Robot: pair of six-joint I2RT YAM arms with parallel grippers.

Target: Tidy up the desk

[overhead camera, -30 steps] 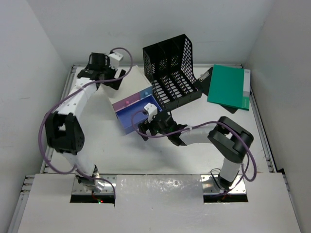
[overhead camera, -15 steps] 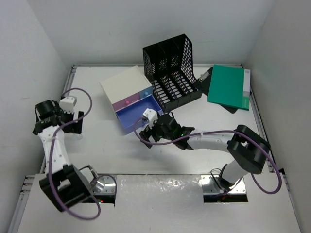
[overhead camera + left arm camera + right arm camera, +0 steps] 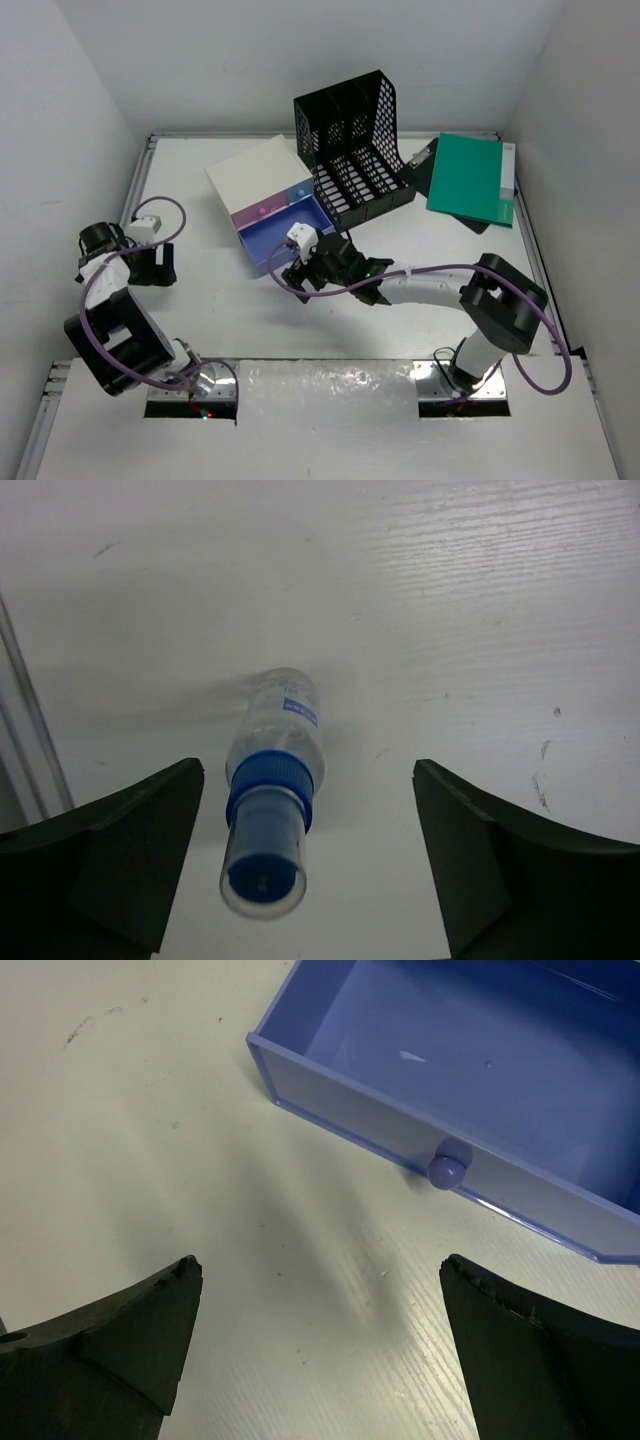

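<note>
Your desk [image 3: 230, 310] lies under the drawer box [image 3: 258, 180] and reaches out on all sides of it. The box's blue drawer [image 3: 470, 1050] is pulled out. Just in front of the drawer, your right gripper [image 3: 320, 1270] is spread wide and empty. Well left of the box, your left gripper [image 3: 308, 772] is spread around a standing blue-capped bottle [image 3: 275, 740] without touching it.

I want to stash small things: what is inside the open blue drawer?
The blue drawer shows only bare floor; its rear, toward the cream box, is out of sight.
</note>
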